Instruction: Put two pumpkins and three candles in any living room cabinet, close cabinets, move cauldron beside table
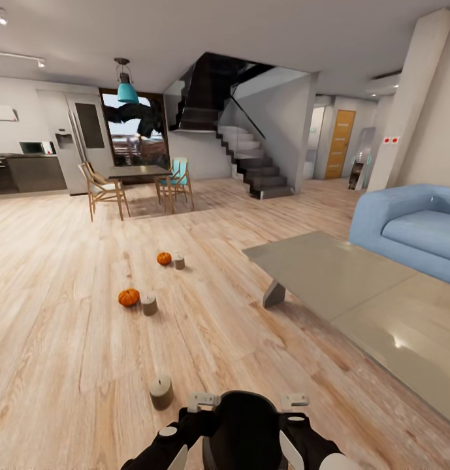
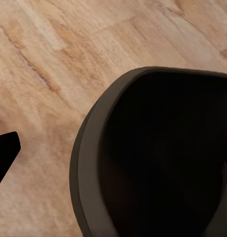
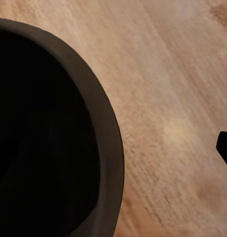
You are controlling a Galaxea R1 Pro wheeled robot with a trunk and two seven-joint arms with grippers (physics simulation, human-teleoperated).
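The head view looks forward across the floor (image 1: 205,339) from above the cauldron (image 1: 247,424); both wrist views face that cauldron's rim closely.

Open wood floor (image 1: 68,274) ahead-left, coffee table (image 1: 355,281) at right, cauldron (image 1: 247,424) seemingly close between the arms.

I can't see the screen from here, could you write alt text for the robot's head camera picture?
A round black cauldron sits between the robot's two dark arms at the bottom, over a pale wood floor. On the floor ahead lie two small orange pumpkins and three stubby beige-grey candles; a low grey-beige coffee table and blue sofa stand to the right.
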